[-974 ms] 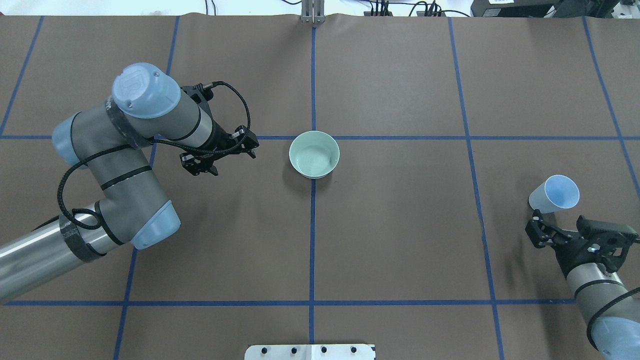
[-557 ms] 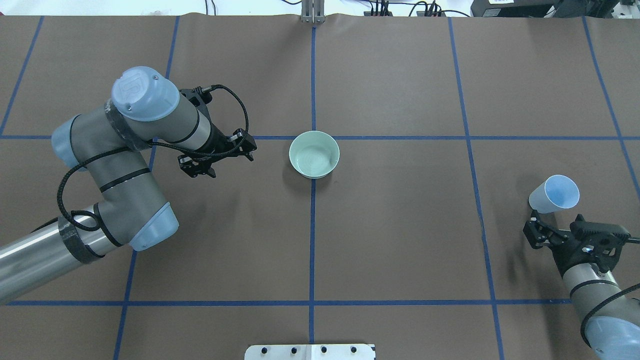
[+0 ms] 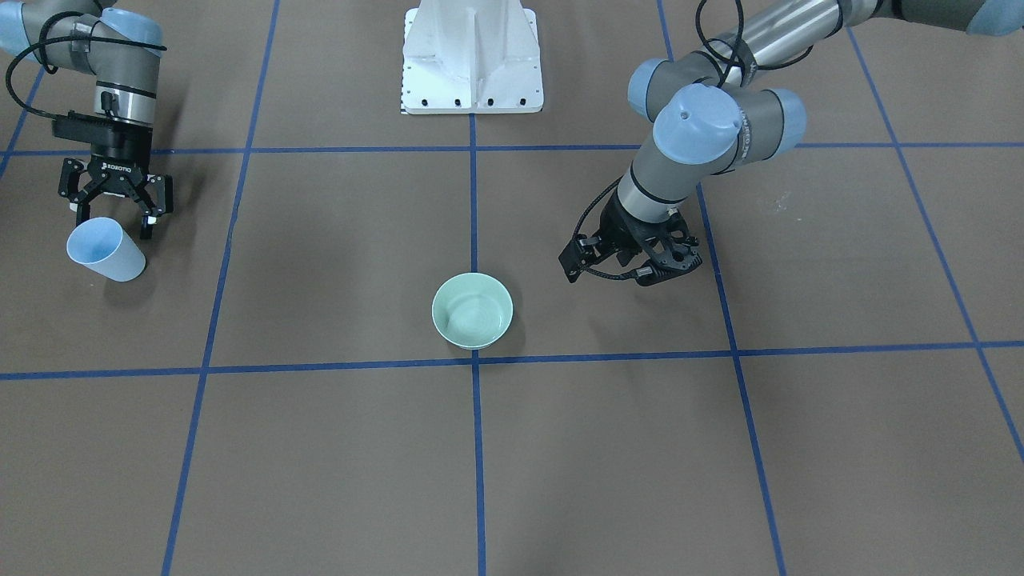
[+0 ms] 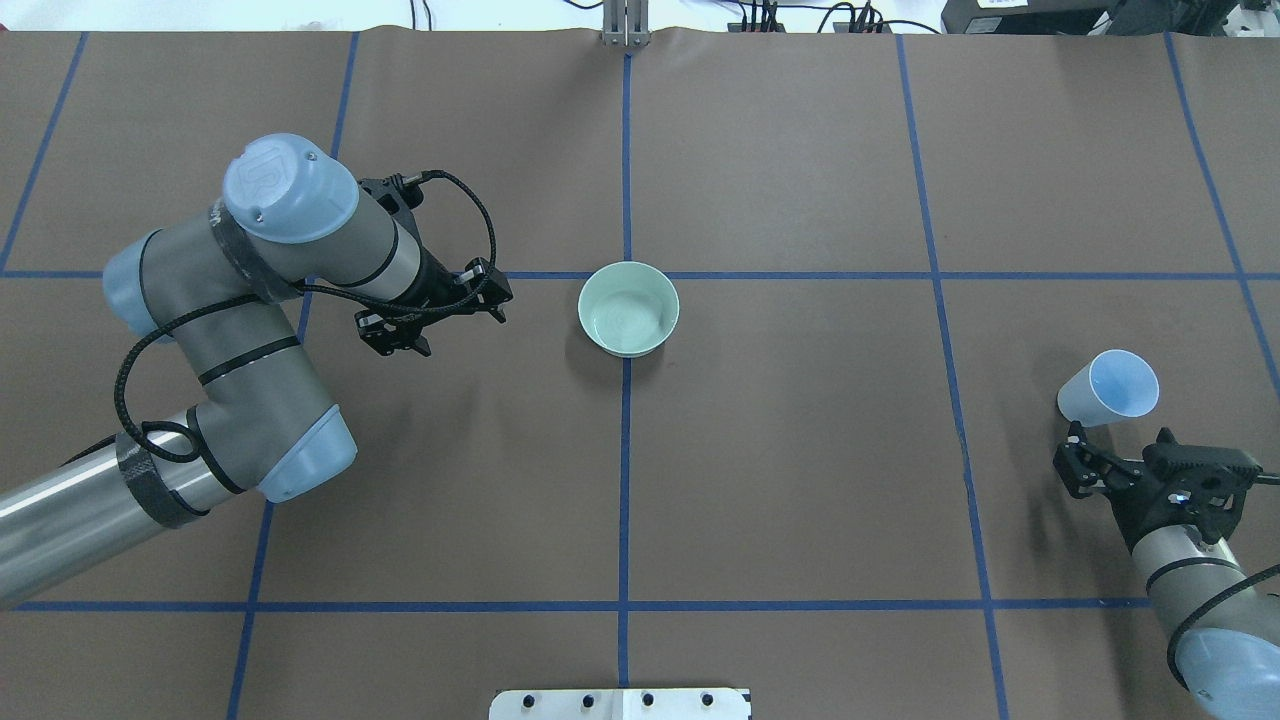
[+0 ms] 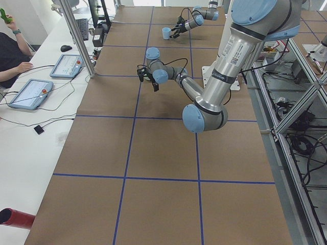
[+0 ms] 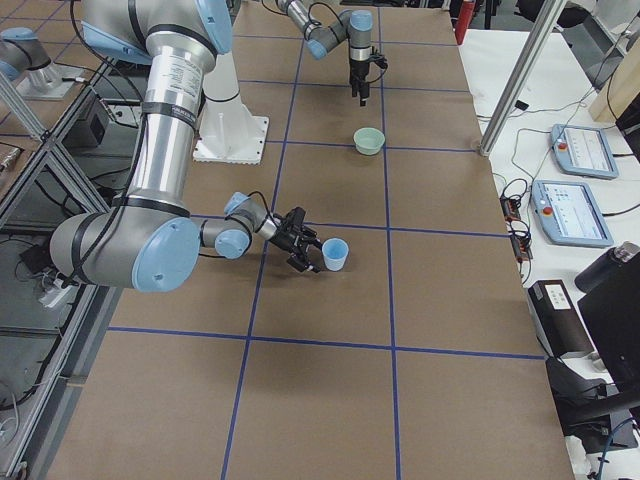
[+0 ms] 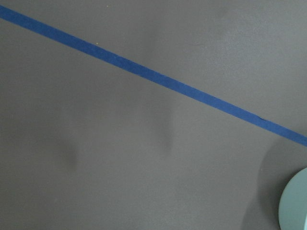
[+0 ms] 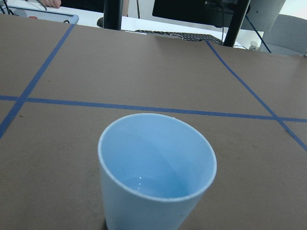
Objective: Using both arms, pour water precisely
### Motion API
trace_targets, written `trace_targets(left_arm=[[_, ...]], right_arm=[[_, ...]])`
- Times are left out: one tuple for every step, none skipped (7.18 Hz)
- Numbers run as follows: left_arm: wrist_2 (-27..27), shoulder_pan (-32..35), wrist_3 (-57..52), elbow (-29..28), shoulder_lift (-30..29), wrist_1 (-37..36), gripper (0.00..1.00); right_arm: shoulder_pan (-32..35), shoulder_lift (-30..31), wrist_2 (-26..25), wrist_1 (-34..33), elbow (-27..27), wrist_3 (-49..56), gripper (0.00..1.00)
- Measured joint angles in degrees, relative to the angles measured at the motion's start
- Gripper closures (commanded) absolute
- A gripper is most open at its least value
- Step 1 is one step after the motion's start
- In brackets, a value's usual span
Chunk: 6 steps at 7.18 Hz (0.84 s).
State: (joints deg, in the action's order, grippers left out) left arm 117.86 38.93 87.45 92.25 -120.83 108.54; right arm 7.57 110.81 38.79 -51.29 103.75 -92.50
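At the robot's far right end of the bench (image 4: 800,500), a pale blue cup (image 4: 1110,388) stands upright, mouth up, with what looks like a little water low inside. The right tool (image 4: 1117,440) sits just on the robot's side of the cup, aimed at it on a downward slant. Its fingers are spread wide and hold nothing. The right wrist view shows the cup dead ahead and close, so the line of approach is straight forward. Whether the fingertips already flank the cup's wall or stop just short of it I cannot tell. The cup's long axis is vertical and the tool slants downward, so the fingers would meet its sides at an angle. I judge that closing in and gripping is the step in hand. The mint green bowl (image 4: 628,308) rests well apart, at the middle of the bench on a crossing of blue tape lines (image 4: 940,275). The right arm (image 4: 1190,570) is plainly the nearer one to the cup. The left arm (image 4: 250,330) is nearer the bowl. The left tool (image 3: 662,268) points down at bare bench, with the bowl off to the robot's right of it. It carries nothing, and it is wide open.
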Motion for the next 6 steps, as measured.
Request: trace_targets(left_arm=[[0.0, 0.0, 0.0, 0.0, 0.1, 0.0, 0.00], [0.0, 0.0, 0.0, 0.0, 0.1, 0.0, 0.00], [0.0, 0.0, 0.0, 0.0, 0.2, 0.0, 0.00], [0.0, 0.0, 0.0, 0.0, 0.2, 0.0, 0.00], [0.0, 0.0, 0.0, 0.0, 0.3, 0.0, 0.00], [0.0, 0.0, 0.0, 0.0, 0.3, 0.0, 0.00]], right_arm=[[0.2, -0.8, -0.1, 0.8, -0.7, 0.6, 0.01], [0.4, -1.2, -0.4, 1.1, -0.9, 0.8, 0.01], [0.6, -1.3, -0.7, 1.2, -0.9, 0.9, 0.01], [1.0, -1.3, -0.8, 1.3, -0.9, 0.9, 0.01], [1.4, -1.3, -0.8, 1.3, -0.8, 1.0, 0.01], [1.9, -1.4, -0.8, 1.4, -0.8, 1.3, 0.01]])
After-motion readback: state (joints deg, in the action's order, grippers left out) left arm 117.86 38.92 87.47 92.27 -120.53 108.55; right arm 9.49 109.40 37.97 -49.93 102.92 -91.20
